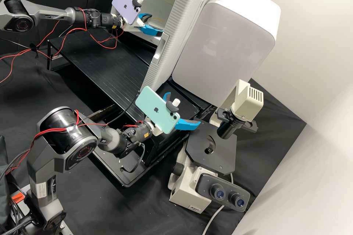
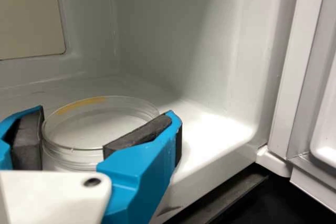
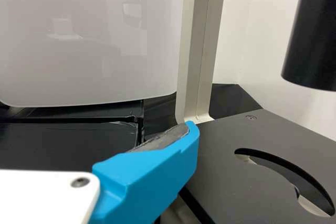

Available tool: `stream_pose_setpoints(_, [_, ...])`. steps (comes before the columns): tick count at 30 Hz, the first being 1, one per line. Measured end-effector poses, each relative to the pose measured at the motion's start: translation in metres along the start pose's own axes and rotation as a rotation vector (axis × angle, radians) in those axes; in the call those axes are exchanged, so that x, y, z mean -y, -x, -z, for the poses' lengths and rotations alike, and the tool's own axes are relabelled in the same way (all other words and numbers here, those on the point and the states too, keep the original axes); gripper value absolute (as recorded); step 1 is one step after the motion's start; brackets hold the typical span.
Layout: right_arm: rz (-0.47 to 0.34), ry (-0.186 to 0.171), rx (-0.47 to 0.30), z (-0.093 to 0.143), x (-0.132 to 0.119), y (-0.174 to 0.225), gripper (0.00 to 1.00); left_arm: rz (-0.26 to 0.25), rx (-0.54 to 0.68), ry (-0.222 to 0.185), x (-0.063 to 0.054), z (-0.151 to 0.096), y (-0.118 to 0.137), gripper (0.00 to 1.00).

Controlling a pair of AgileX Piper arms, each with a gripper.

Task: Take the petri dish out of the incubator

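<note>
Petri dish: the petri dish [image 2: 100,128] is clear and round, with a yellowish streak on its far rim. It sits on the white chamber floor close to the front lip. Taking the high view as a dial, that is about 11 o'clock.

Left gripper: the left gripper [image 2: 103,115] is closed onto the dish, one dark pad [image 2: 137,136] against each side wall (how hard it presses I cannot judge). The dish looks to be resting on the floor, not lifted.

Incubator: the incubator [image 1: 184,14] stands from 11 to 1 o'clock with its chamber open toward 9 o'clock. A white door frame [image 2: 294,77] runs close beside the held dish.

Step in hand: this is probably the grasp itself, with the withdrawal not yet begun.

Next move: it calls for a slight lift to clear the lip, then a level pull straight back toward 9 o'clock. The smooth walls may slip if the dish tilts or brushes the frame.

Right gripper: the right gripper [image 1: 184,112] hangs near the dial's centre, well apart from the dish. It is spread wide and holds nothing, and the one pad in its own view is bare.

Microscope: the microscope [image 1: 211,154] stands at 5 o'clock, its black stage just beside the right gripper.

Shelf: a black shelf [image 1: 103,66] runs from 10 o'clock toward the centre, in front of the chamber (a likely place to set the dish down).
</note>
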Motion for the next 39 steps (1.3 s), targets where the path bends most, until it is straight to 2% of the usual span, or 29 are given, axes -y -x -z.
stream_pose_setpoints(11, [0.0,0.0,0.0,0.0,0.0,0.0,1.0,0.004,0.001,0.002,0.0,0.0,0.0,0.0])
stream_pose_setpoints(16, [0.0,0.0,0.0,0.0,0.0,0.0,1.0,0.027,0.013,0.014,0.002,0.0,0.005,0.0])
stream_pose_setpoints(18, [0.0,0.0,0.0,0.0,0.0,0.0,1.0,0.035,0.009,0.02,-0.002,0.002,0.011,0.0])
stream_pose_setpoints(19, [0.0,0.0,0.0,0.0,0.0,0.0,1.0,0.045,0.006,0.011,-0.003,0.002,0.014,0.0])
stream_pose_setpoints(22, [0.0,0.0,0.0,0.0,0.0,0.0,1.0,0.056,-0.002,0.026,-0.003,0.005,0.019,0.0])
stream_pose_setpoints(26, [0.0,0.0,0.0,0.0,0.0,0.0,1.0,0.046,0.032,0.03,-0.002,0.009,0.029,0.0])
stream_pose_setpoints(29, [0.0,0.0,0.0,0.0,0.0,0.0,1.0,-0.008,0.034,0.052,0.002,0.015,0.038,0.0])
stream_pose_setpoints(32, [0.0,0.0,0.0,0.0,0.0,0.0,1.0,-0.047,0.009,0.051,0.004,0.02,0.047,0.0])
stream_pose_setpoints(39, [0.0,0.0,0.0,0.0,0.0,0.0,1.0,-0.047,-0.001,0.04,0.006,0.025,0.079,0.0])
